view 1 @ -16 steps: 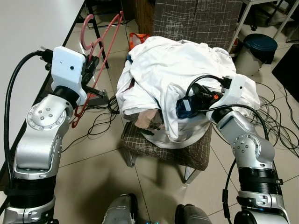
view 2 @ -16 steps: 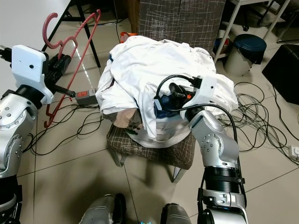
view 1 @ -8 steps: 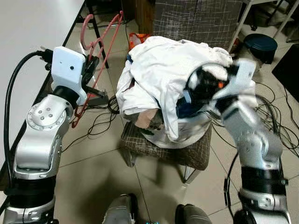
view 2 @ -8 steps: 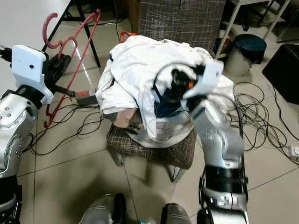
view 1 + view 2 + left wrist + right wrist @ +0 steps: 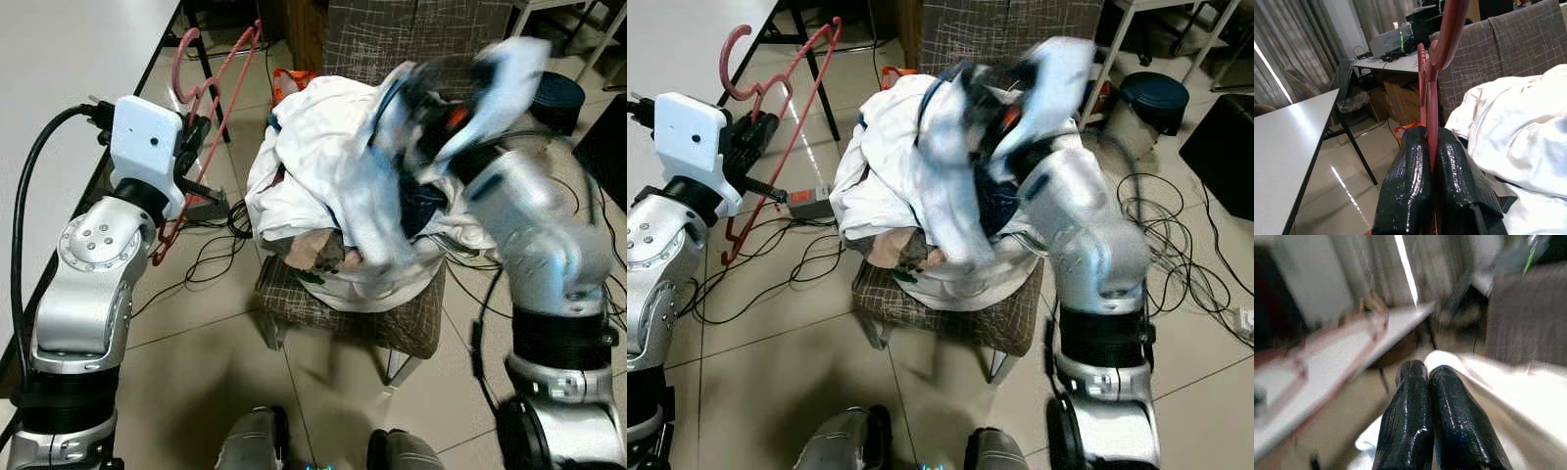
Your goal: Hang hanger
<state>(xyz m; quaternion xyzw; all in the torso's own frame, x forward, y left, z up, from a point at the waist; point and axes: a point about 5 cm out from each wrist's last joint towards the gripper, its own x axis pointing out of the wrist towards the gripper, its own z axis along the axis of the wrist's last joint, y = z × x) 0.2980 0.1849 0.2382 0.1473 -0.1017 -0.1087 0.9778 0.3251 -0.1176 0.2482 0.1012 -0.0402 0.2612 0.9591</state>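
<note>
Left wrist view: hanger is clamped between the closed fingers of the left gripper, long axis running up and away, hook on top. Right gripper is pinched on white cloth, raised over the chair, well apart from the hanger.

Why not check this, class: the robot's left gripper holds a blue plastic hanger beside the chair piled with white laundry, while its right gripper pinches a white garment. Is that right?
One detail is wrong: the hanger is red, not blue, as the left wrist view shows, clamped in the left gripper. The rest stands: the chair is piled with white laundry, and the right gripper pinches a white garment.
</note>
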